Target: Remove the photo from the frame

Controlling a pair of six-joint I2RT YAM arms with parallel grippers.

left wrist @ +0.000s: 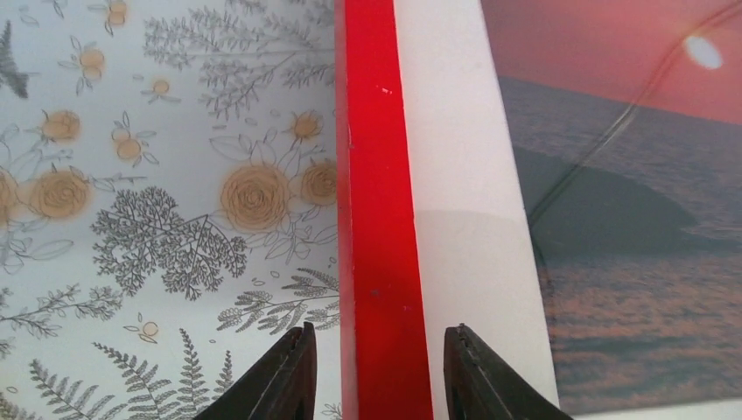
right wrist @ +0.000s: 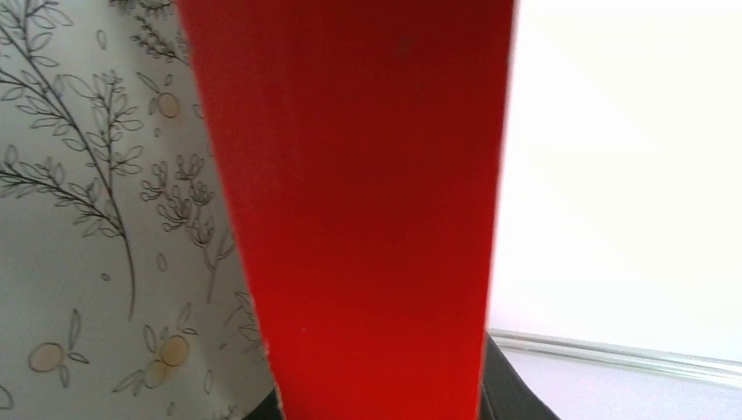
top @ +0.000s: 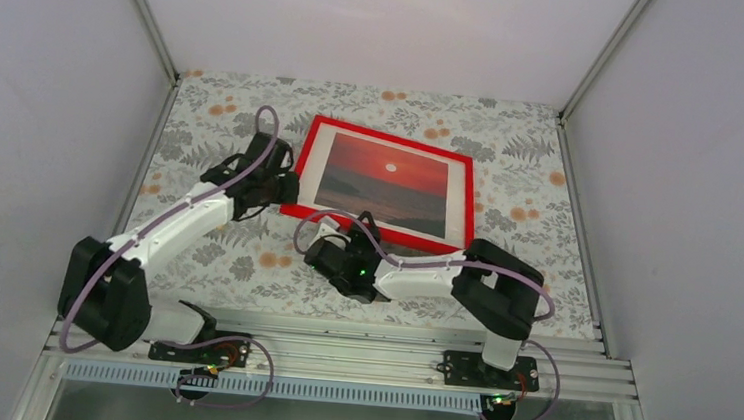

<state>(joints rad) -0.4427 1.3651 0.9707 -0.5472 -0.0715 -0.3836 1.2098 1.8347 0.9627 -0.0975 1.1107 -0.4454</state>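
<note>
The bright-red rectangular picture frame (top: 394,139) is held up above the floral surface (top: 546,244), long axis crosswise, with the sunset photo (top: 385,183) inside it. The left pincer (left wrist: 381,331) straddles the left rail (left wrist: 376,175), narrowly parted and not gripping. The right pincer (right wrist: 382,394) clamps the near rail (right wrist: 367,175).

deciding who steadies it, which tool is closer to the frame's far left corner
Left. The left tool straddles the frame's left rail, which ends at that far left corner. The right tool is on the near rail, beyond the near left corner, farther off.
</note>
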